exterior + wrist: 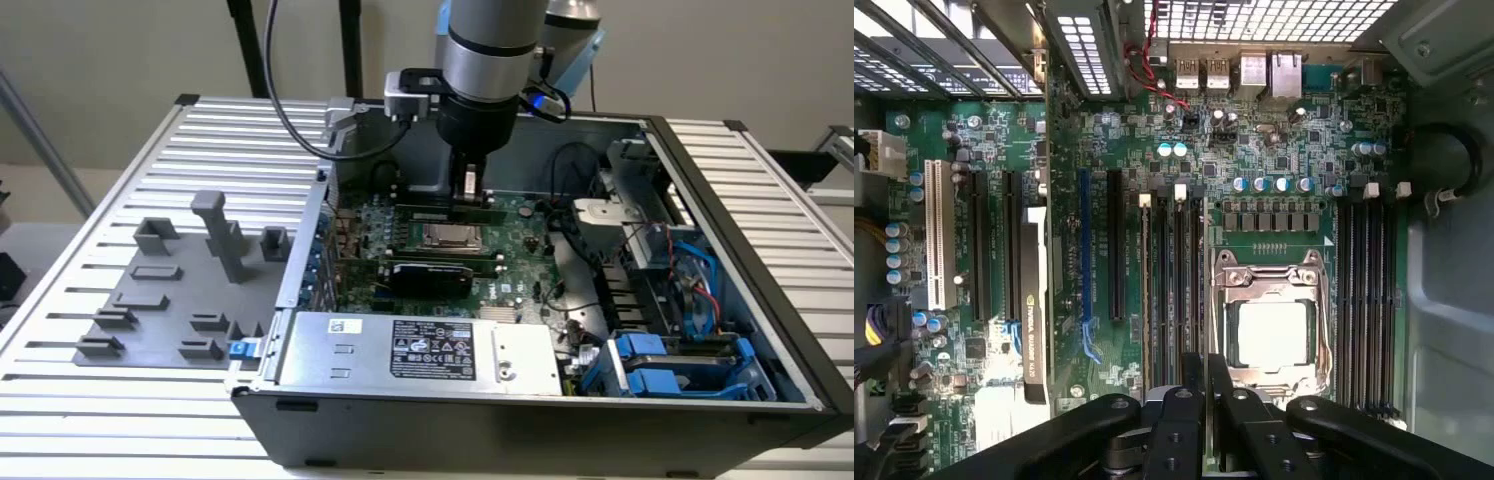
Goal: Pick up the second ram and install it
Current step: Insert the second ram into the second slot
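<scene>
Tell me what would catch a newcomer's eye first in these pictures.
The robot arm reaching down into the open computer case, its end effector low over the green motherboard. Next, the shiny square processor in its metal socket at the board's middle, with black memory slots on both sides. The grey fixture tray sits outside, on the exterior view's left.

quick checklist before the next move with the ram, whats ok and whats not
1. Gripper lined up over the slots beside the cpu: ok.
2. Ram lying along the slots, directly under the gripper: ok.
3. Ram fully seated: cannot tell.
4. Slot latches closed: cannot tell.
5. Gripper apart from the cpu: ok.
6. Black card past the slots beside the cpu, away from the gripper: ok.
</scene>
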Robot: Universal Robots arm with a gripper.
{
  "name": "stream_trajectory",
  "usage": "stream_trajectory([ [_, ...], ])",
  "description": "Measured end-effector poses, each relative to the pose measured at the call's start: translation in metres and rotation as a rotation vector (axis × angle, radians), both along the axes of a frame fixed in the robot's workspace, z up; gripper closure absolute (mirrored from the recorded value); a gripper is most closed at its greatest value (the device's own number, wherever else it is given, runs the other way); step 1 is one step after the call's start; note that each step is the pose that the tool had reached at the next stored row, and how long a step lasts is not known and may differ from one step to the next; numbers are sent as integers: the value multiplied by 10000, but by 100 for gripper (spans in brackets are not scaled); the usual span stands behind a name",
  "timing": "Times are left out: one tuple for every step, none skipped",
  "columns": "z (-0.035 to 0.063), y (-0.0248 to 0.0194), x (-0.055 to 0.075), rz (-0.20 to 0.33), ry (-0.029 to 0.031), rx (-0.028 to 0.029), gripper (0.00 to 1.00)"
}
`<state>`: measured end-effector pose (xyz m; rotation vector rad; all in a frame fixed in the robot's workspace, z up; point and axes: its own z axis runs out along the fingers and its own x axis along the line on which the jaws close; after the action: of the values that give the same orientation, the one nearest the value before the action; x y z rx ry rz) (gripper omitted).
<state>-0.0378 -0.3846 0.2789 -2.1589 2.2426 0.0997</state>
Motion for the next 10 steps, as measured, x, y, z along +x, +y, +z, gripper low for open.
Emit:
stream_trajectory([
  [-17,0,-2,0,0,0,100],
  [-37,-1,-3,1,-1,1,100],
  [-55,-2,-5,1,0,1,100],
  [-73,-3,-6,1,0,1,100],
  [-91,-6,-7,0,0,1,100],
  [-110,-9,-7,-1,-1,2,100],
  [-128,-12,-7,-1,0,1,100],
  [-146,-16,-7,0,0,1,100],
  [-164,-19,-7,0,0,1,100],
  [-182,-22,-7,-1,0,1,100],
])
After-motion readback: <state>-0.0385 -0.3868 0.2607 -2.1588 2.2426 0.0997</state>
